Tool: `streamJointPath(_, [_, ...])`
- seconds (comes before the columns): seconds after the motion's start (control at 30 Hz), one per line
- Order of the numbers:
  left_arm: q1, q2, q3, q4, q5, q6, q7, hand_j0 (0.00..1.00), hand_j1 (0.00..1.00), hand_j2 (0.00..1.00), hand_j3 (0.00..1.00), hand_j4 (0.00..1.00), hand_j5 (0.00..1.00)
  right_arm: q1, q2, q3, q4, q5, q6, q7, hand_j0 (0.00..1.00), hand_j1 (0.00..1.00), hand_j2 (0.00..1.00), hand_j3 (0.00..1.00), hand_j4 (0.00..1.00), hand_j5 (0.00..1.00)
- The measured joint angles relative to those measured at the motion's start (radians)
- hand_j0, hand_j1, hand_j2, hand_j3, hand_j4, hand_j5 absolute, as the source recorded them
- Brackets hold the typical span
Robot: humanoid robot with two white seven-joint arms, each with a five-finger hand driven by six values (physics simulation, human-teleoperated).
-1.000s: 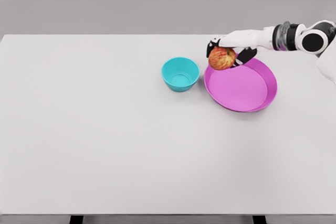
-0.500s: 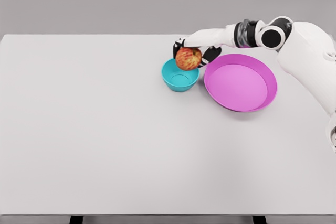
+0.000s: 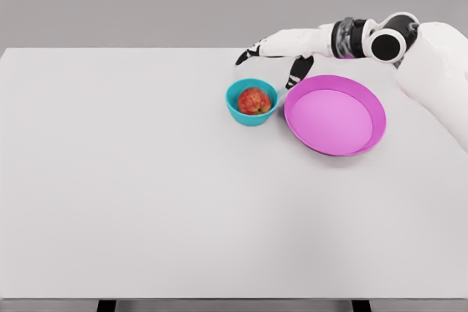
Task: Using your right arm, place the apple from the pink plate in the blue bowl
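Sitting inside the blue bowl (image 3: 251,103), the apple (image 3: 254,100) shows its red and yellow skin just above the rim, free of any grip. Above and behind the bowl hangs the right hand (image 3: 276,55), released, with its dark-tipped fingers (image 3: 243,55) spread: some point left past the bowl's far edge, and one hangs down beside the bowl's right rim. The apple lies below and slightly left of the palm, clearly apart from it. The white right arm reaches in from the picture's right edge, its forearm stretched nearly level leftward over the far rim of the pink plate (image 3: 370,122). That plate stands just beside the bowl, to its right. Both rest on a plain white table (image 3: 146,195), with a bare grey wall behind.
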Motion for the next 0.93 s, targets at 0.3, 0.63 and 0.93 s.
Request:
streamJointPath(0.3, [0.0,0.0,0.0,0.0,0.0,0.0,0.0,1.0,1.0,1.0,1.0,1.0,1.0,0.138,-0.405,-0.027,-0.504,-0.123,0.058,0.0,1.0,1.0,1.0,1.0,1.0,1.0])
streamJointPath(0.63, [0.0,0.0,0.0,0.0,0.0,0.0,0.0,1.0,1.0,1.0,1.0,1.0,1.0,0.382,-0.583,-0.26,-0.536,-0.271,-0.057,0.0,1.0,1.0,1.0,1.0,1.0,1.0])
streamJointPath(0.93, [0.0,0.0,0.0,0.0,0.0,0.0,0.0,1.0,1.0,1.0,1.0,1.0,1.0,0.377,-0.564,-0.315,-0.55,-0.274,-0.009,0.0,1.0,1.0,1.0,1.0,1.0,1.0])
